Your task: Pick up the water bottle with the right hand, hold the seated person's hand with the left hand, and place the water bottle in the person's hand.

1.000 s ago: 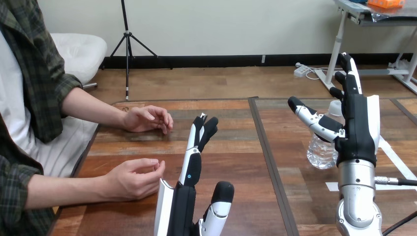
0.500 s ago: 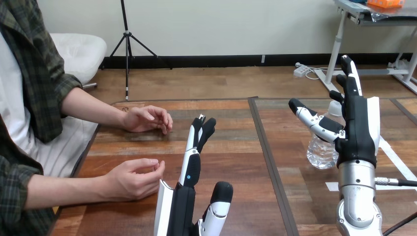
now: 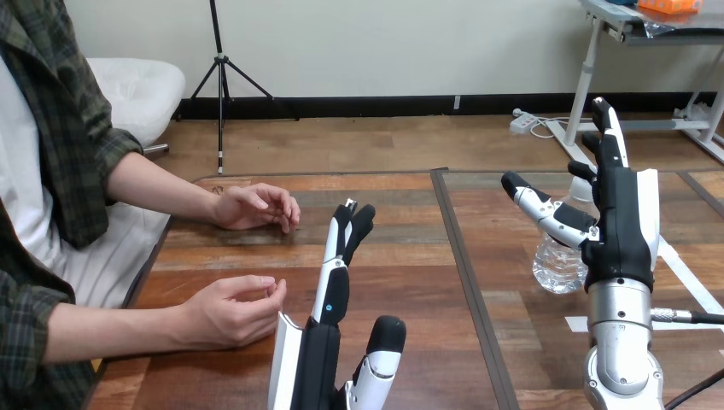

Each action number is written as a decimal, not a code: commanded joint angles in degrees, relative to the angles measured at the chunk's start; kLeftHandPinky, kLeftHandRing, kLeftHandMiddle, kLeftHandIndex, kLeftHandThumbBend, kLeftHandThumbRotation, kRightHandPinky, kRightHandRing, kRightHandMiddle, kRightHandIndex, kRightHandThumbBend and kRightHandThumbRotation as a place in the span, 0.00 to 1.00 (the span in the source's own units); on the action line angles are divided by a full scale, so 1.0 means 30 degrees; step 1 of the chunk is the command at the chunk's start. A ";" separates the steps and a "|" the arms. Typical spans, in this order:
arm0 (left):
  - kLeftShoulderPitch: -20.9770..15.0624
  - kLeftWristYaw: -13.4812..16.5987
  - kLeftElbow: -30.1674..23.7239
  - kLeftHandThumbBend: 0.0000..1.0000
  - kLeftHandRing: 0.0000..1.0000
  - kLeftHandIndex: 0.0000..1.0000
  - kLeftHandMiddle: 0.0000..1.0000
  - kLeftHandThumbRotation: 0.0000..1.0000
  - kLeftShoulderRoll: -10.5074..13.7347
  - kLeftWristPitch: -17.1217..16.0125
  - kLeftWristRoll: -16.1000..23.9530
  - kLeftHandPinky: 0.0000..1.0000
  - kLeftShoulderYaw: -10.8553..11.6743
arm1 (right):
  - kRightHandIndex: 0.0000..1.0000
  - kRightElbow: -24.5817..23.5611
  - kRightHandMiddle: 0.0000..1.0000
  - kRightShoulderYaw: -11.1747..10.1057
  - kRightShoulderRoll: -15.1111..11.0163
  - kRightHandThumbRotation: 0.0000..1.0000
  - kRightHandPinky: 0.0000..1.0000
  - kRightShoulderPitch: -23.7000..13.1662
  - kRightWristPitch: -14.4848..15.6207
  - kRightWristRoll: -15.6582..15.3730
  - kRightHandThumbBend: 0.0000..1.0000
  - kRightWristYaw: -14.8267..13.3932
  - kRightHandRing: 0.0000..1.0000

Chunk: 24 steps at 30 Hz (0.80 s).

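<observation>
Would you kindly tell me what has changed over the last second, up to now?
Very little. The right hand has sunk a touch beside the bottle; its fingers are straight and it has taken hold of nothing. The bottle, the open left hand, the person's farther hand and the person's nearer hand stayed as they were.

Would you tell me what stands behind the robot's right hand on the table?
A clear water bottle stands upright behind the right hand. Its lower body and part of its top show; the thumb and palm cover the rest.
</observation>
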 commanded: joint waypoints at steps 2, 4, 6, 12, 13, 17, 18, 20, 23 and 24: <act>-0.0101 -0.0009 -0.0171 0.45 0.92 1.00 0.94 1.00 -0.0639 -0.0116 -0.0073 0.94 -0.0041 | 0.97 -0.1086 0.98 0.0008 0.0034 0.00 0.82 -0.0961 0.0002 -0.0071 0.63 -0.0188 0.93; -0.0114 -0.0023 -0.0175 0.45 0.92 1.00 0.94 1.00 -0.0632 -0.0105 -0.0078 0.94 -0.0029 | 0.97 -0.1070 0.98 0.0011 0.0043 0.00 0.82 -0.0976 0.0020 -0.0073 0.63 -0.0198 0.93; -0.0158 0.0015 -0.0101 0.45 0.92 0.99 0.94 1.00 -0.0637 -0.0189 -0.0086 0.94 -0.0011 | 0.97 -0.1033 0.98 0.0024 0.0014 0.00 0.82 -0.0983 -0.0066 -0.0094 0.63 -0.0197 0.93; -0.0217 0.0033 -0.0122 0.43 0.92 1.00 0.93 1.00 -0.0596 -0.0163 -0.0001 0.93 0.0032 | 0.97 -0.0979 0.99 -0.0018 0.0093 0.00 0.82 -0.1027 -0.0204 0.0299 0.62 0.0058 0.94; -0.0212 0.0028 -0.0129 0.43 0.92 1.00 0.93 1.00 -0.0600 -0.0169 -0.0008 0.93 0.0028 | 0.97 -0.0992 0.99 -0.0015 0.0088 0.00 0.82 -0.1022 -0.0196 0.0306 0.62 0.0070 0.94; -0.0194 0.0053 -0.0163 0.43 0.92 1.00 0.94 1.00 -0.0602 -0.0144 0.0051 0.93 0.0036 | 0.97 -0.1033 0.99 0.0001 0.0072 0.00 0.82 -0.1016 -0.0132 0.0248 0.61 0.0018 0.95; -0.0184 0.0067 -0.0188 0.43 0.92 1.00 0.94 1.00 -0.0596 -0.0115 0.0098 0.93 0.0042 | 0.97 -0.1054 0.99 0.0003 0.0072 0.00 0.82 -0.1016 -0.0085 0.0205 0.62 -0.0025 0.94; -0.0181 0.0014 -0.0193 0.43 0.92 1.00 0.94 1.00 -0.0581 -0.0107 0.0058 0.93 0.0024 | 0.97 -0.1076 0.99 0.0012 0.0063 0.00 0.81 -0.1016 -0.0061 0.0152 0.62 -0.0060 0.93; -0.0293 -0.0147 -0.0045 0.43 0.93 1.00 0.94 1.00 -0.0546 -0.0262 -0.0217 0.93 -0.0021 | 0.97 -0.0945 0.99 0.0035 0.0046 0.00 0.80 -0.1075 -0.0253 0.0146 0.62 -0.0051 0.93; -0.0312 -0.0169 -0.0022 0.43 0.93 1.00 0.94 1.00 -0.0542 -0.0296 -0.0256 0.93 -0.0027 | 0.97 -0.0921 0.99 0.0037 0.0043 0.00 0.80 -0.1085 -0.0296 0.0151 0.62 -0.0048 0.93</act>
